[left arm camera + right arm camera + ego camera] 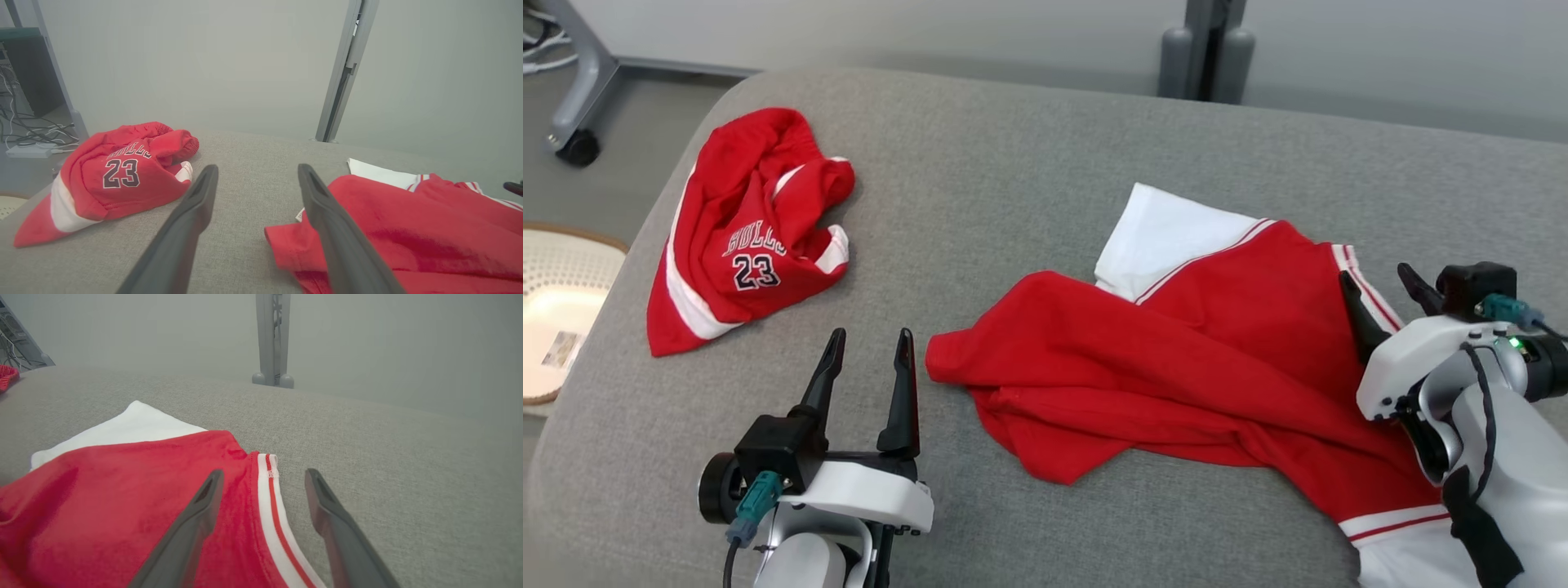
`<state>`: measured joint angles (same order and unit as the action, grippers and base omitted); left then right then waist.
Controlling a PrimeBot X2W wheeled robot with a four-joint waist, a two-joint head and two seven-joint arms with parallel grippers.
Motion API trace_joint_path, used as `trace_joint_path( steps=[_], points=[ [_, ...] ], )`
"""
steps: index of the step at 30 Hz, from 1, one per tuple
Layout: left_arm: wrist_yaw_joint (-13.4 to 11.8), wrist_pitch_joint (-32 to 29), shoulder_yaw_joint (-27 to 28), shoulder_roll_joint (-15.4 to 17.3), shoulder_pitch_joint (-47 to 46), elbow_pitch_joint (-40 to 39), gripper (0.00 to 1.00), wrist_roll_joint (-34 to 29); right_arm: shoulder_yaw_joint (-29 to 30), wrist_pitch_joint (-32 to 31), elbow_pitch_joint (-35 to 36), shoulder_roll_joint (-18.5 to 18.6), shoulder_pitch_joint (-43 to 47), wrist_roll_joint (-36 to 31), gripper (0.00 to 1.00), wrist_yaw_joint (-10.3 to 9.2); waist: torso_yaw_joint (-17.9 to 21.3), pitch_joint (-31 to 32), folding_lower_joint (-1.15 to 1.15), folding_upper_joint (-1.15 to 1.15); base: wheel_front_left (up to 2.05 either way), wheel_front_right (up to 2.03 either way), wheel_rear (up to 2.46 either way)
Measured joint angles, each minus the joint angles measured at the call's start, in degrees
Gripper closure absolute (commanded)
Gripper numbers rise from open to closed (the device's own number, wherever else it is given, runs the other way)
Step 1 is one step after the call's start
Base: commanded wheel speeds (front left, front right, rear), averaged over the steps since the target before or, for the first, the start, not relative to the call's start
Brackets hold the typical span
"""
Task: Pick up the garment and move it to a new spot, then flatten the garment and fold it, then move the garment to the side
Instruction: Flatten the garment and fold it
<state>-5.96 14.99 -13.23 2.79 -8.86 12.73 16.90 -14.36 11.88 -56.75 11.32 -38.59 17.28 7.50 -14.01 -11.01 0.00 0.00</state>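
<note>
**Head view.** Your left gripper (871,336) has its fingers spread with nothing between them, over the bare grey fabric-covered tabletop (1013,163). The garment (1176,351), red with striped white trim and a white panel, lies rumpled just right of those fingers. Its nearest fold is close beside the right-hand finger. A crumpled red jersey (752,237) numbered 23 lies beyond and left of the left fingers, well apart from the garment. Your right gripper (1374,273) also has its fingers spread, at the garment's striped far-right edge, with one finger over red cloth. A white basket (556,310) sits on the floor off the tabletop's left side.

**Left wrist view.** The left gripper (257,168) has its fingers wide apart and empty, with bare tabletop (245,155) between the tips. The garment (408,220) spreads to the right, and the right-hand finger crosses in front of its near corner. The jersey (122,171) lies left of the left-hand finger.

**Right wrist view.** The right gripper (264,473) has its fingers spread, pinching nothing. The left-hand finger is over the garment's (122,490) red cloth and the right-hand finger is over bare tabletop (388,449). The white-and-red striped hem runs up between them. You cannot tell whether either finger touches the cloth. The white panel lies ahead and to the left of the fingertips.
</note>
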Motion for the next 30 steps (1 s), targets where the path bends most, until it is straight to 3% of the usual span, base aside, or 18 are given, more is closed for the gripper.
trace_joint_path(
  steps=[8, 14, 16, 23, 30],
  points=[
    [-0.16, 0.00, -0.55, -0.02, -0.88, 0.09, 0.00, 0.45, -3.88, -4.91, -7.46, 1.24, -5.25, 5.56, 0.00, 0.00, -2.23, -2.36, 0.00, 0.00, 0.00, 0.00, 0.00],
    [-0.27, 0.00, -0.91, -0.04, -1.09, 0.30, 0.00, 0.76, -8.14, -9.37, -7.46, 1.30, -6.10, 11.58, 0.00, 0.00, -2.56, -2.84, 0.00, 0.00, 0.00, 0.00, 0.00],
    [-0.46, 0.00, -1.05, -0.03, -1.13, 0.44, 0.00, 0.76, -10.45, -9.66, -5.88, 1.83, -6.07, 13.49, 1.00, 0.00, -2.64, -2.85, 0.00, 0.00, 0.00, 0.00, 0.00],
    [-0.57, 0.00, -1.10, -0.04, -1.29, 0.73, 0.00, 0.79, -14.77, -4.38, -1.74, 4.63, -6.14, 18.50, 1.00, 0.00, -2.26, -2.65, 0.00, 0.00, 0.00, 0.00, 0.00],
    [-0.57, 0.00, -1.49, -0.04, -1.29, 0.88, 0.00, 0.78, -13.34, 2.19, -4.37, 8.57, -9.60, 21.57, 1.00, 0.00, -0.79, -2.04, 0.00, 0.00, 0.00, 0.00, 0.00]
  ],
)
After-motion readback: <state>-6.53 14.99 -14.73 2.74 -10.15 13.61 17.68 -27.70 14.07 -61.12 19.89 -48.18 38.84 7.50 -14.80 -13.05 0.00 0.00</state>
